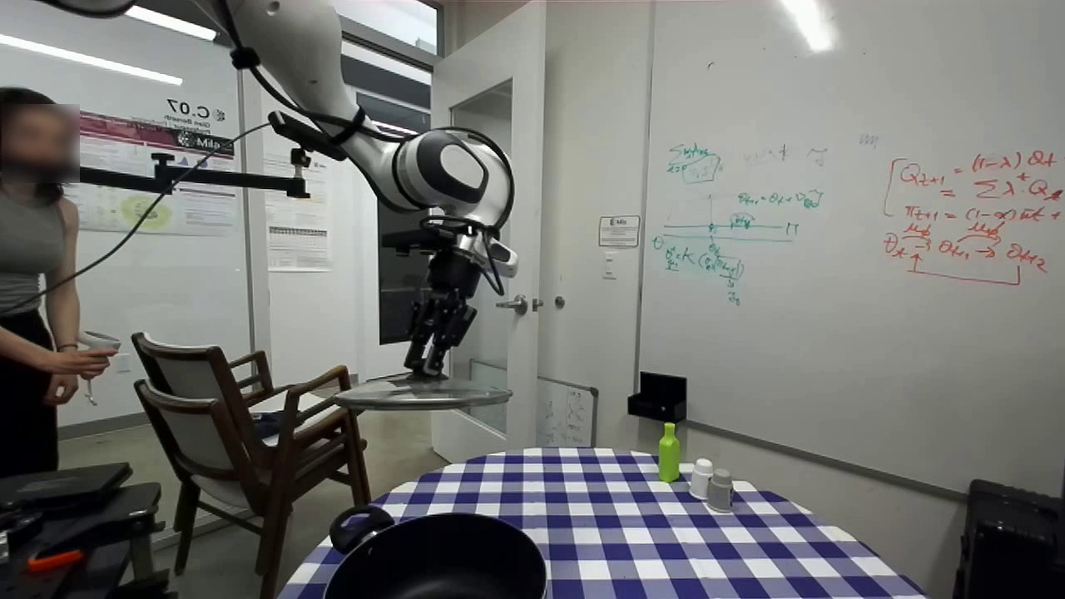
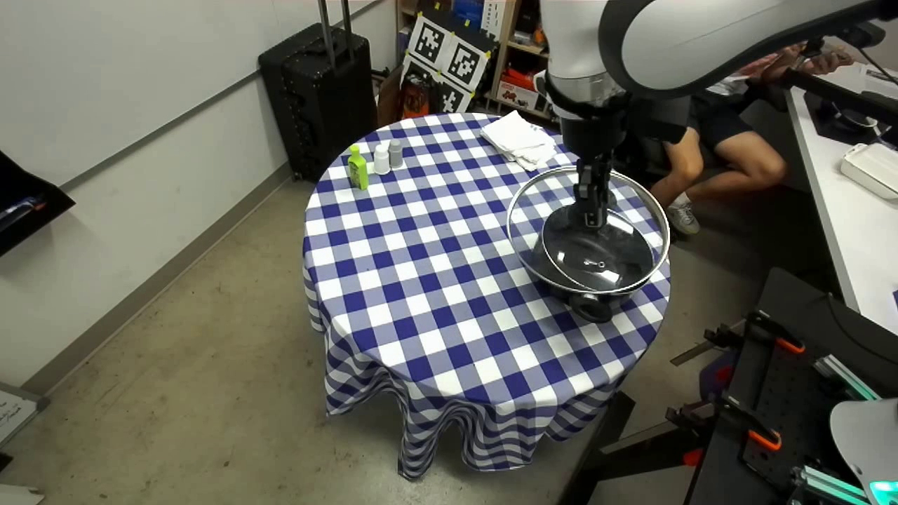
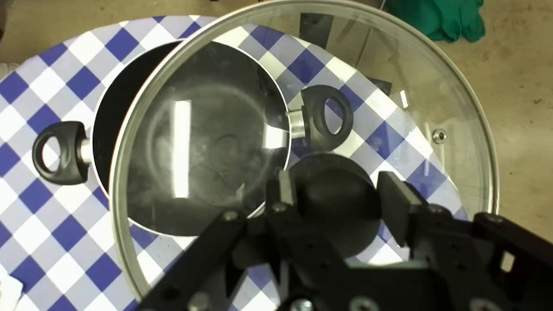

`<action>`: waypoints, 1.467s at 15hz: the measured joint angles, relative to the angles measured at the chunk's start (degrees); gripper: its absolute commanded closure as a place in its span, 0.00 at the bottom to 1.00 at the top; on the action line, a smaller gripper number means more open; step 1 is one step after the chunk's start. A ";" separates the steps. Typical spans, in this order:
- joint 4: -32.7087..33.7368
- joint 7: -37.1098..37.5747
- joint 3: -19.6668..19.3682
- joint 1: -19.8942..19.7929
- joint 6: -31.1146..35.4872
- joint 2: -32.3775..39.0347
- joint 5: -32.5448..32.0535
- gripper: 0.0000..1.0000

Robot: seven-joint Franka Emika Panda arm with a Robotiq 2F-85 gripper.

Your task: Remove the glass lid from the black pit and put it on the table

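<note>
The glass lid (image 1: 424,394) is in the air, roughly level, above the black pot (image 1: 437,559). My gripper (image 1: 424,370) is above the lid with its fingers closed around the lid's black knob (image 3: 335,198). In the wrist view the clear lid (image 3: 276,108) overlaps most of the pot's dark inside (image 3: 129,103) and reaches past it to the right. In an exterior view the lid (image 2: 561,242) hides much of the pot, and a pot handle (image 2: 591,307) shows below its rim. The pot stands on the table (image 2: 421,294) with the blue-and-white checked cloth, near its edge.
A green bottle (image 1: 669,453), a white shaker (image 1: 701,480) and a grey shaker (image 1: 720,491) stand together near the table's edge. White folded cloths (image 2: 519,140) lie on the table. Dark wooden armchairs (image 1: 241,449) and a person (image 1: 33,274) are beyond the table.
</note>
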 measured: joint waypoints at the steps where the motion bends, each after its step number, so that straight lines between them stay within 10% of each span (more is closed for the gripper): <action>1: 2.99 0.00 0.34 0.81 -1.38 1.82 -0.50 0.75; 22: 39.38 -1.84 2.55 -0.01 -0.31 36.48 9.23 0.75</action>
